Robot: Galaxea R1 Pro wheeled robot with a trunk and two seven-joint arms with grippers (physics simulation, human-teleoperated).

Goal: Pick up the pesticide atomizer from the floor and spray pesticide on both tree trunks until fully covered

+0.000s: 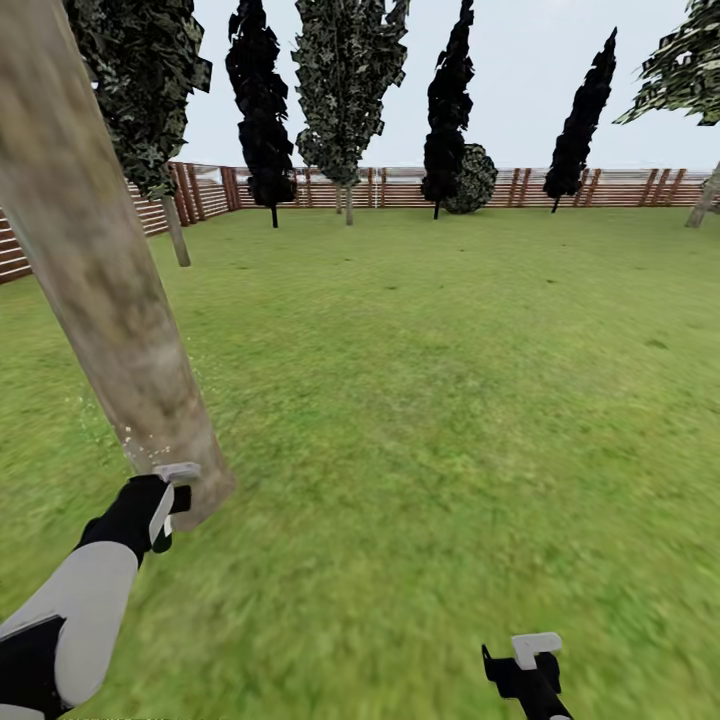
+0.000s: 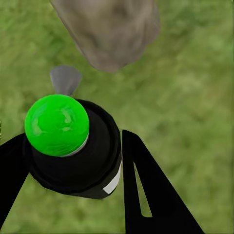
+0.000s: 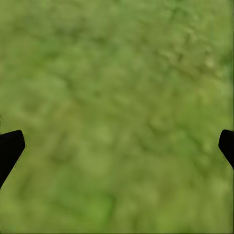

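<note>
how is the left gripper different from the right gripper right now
The left gripper is shut on the pesticide atomizer, a black bottle with a green cap; the right gripper is open and holds nothing. The left gripper sits close to the base of the tree trunk; the right gripper hangs over bare grass. Both have black fingers.
</note>
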